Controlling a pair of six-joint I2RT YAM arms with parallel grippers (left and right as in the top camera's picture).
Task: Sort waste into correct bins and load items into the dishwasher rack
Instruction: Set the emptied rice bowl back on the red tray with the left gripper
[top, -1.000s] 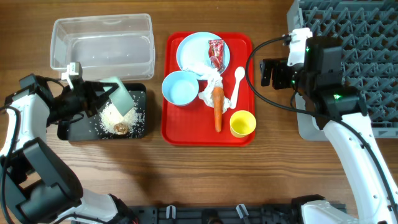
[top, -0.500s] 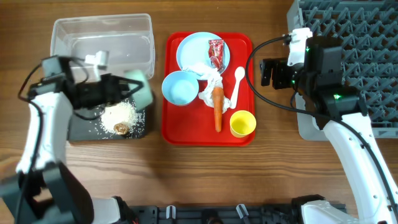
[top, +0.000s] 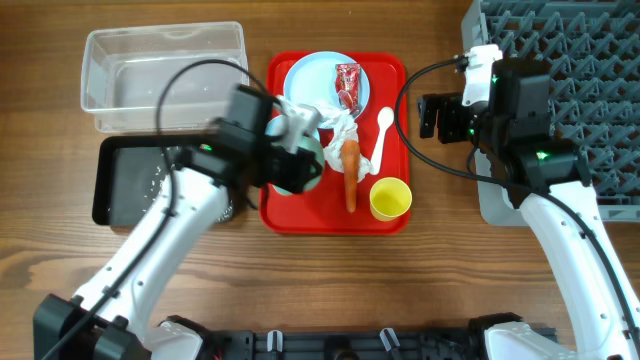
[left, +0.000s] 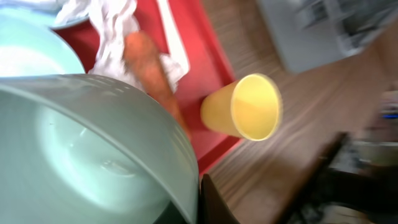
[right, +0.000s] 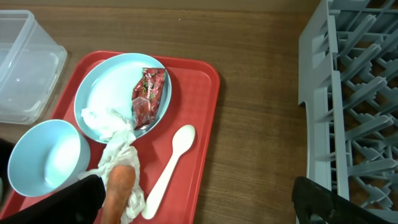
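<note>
Over the wooden table (top: 420, 290), the left arm (top: 170, 240) was stretched across the black tray (top: 115, 185), with the left gripper (top: 285, 158) clamped on the mint bowl (top: 305, 172) above the red tray (top: 320, 218). The right gripper (top: 440, 117) was held wide open, empty, near the rack (top: 560, 40).

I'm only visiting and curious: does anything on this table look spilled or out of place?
Yes. White grains lie scattered loose in the black tray, partly hidden by the arm. On the red tray, a crumpled tissue trails off the plate edge, and the carrot lies across it.
</note>
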